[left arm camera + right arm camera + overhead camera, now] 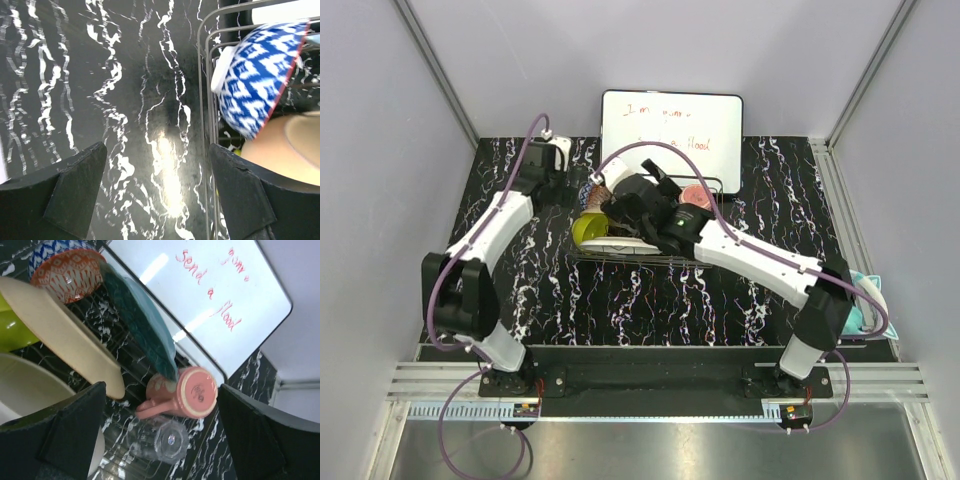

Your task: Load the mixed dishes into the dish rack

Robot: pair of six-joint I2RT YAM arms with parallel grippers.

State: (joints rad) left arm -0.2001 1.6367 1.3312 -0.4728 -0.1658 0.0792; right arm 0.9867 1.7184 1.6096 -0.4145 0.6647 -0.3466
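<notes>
Left claw (157, 192) released over tabletop (100, 100), just outside the rack (202, 100). In the rack, bowl (255, 75), peach plate (60, 335) and teal plate (145, 330) lean edge-on, likely to pack tight; mug (185, 397) and glass (160, 440) sit beside them. Right claw (162, 427) released above those 2, gripping nothing; load looks near done.

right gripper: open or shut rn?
Open. Right wrist view shows the right gripper with fingers far apart, gripping nothing; the pink mug sits beyond them.
</notes>
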